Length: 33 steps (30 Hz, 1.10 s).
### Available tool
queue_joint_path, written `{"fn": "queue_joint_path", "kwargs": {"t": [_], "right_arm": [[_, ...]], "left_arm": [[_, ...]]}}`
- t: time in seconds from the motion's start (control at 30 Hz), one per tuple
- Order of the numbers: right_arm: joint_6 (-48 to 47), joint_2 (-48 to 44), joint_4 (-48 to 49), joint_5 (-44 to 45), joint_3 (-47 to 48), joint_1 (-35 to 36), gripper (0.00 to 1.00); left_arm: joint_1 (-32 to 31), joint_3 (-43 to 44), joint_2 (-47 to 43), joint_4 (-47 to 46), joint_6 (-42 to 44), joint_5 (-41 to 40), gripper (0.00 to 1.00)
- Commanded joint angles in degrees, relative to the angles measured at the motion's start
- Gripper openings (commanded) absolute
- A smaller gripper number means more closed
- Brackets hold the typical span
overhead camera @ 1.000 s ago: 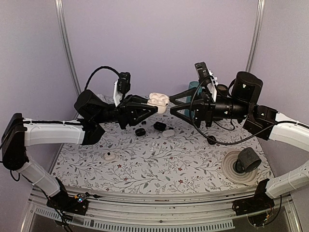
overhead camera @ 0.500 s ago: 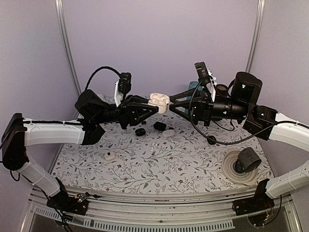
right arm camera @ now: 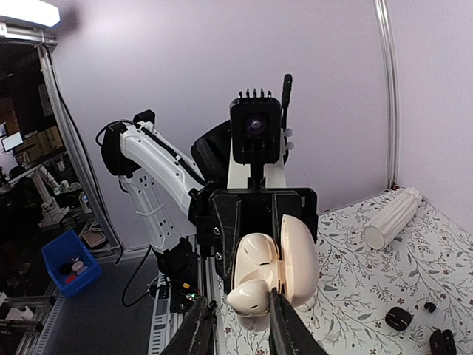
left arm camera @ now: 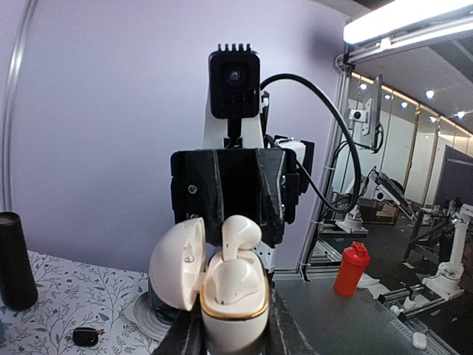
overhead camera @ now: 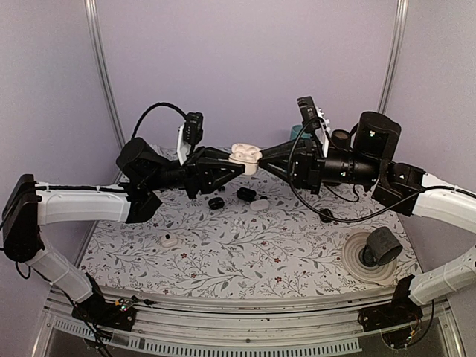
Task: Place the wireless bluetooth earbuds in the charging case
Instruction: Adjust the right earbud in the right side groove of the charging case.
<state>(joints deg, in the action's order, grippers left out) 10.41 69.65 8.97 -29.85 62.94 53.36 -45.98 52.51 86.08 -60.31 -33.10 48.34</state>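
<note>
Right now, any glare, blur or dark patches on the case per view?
Top external: even soft light, no glare; charging case small but sharp. Left wrist: ceiling strip light blown out top right; case crisp with mild sheen. Right wrist: lamp blown out top left, background at left dark, case and earbud in focus.

The table (overhead camera: 245, 260), covered in a floral print, is carrying a few loose things. A small black rounded piece (overhead camera: 216, 202) and a second black piece (overhead camera: 245, 194) are lying close together near its middle, and a small white piece with a dark spot (overhead camera: 170, 241) is sitting well apart toward the front left. At the right, a short dark cylinder (overhead camera: 382, 246) is resting tilted on a pale round disc (overhead camera: 355, 266). A white ribbed cylinder (right arm camera: 392, 218) is lying by the wall.
</note>
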Motion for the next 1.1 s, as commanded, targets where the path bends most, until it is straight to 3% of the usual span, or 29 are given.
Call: {"fn": "queue_joint_path", "kwargs": {"t": [0.0, 0.6, 1.07], "right_arm": [[0.1, 0.6, 0.5, 0.2, 0.5, 0.7, 0.26], [2.8, 2.1, 0.0, 5.3, 1.0, 1.0, 0.10], [6.4, 5.0, -6.0, 13.2, 4.7, 1.5, 0.10]], "left_arm": [[0.7, 0.5, -1.2, 1.0, 1.0, -1.6, 0.00], [-0.2, 0.2, -2.9, 6.7, 6.5, -6.1, 0.00], [-3.2, 0.0, -6.0, 13.3, 15.7, -14.2, 0.00]]}}
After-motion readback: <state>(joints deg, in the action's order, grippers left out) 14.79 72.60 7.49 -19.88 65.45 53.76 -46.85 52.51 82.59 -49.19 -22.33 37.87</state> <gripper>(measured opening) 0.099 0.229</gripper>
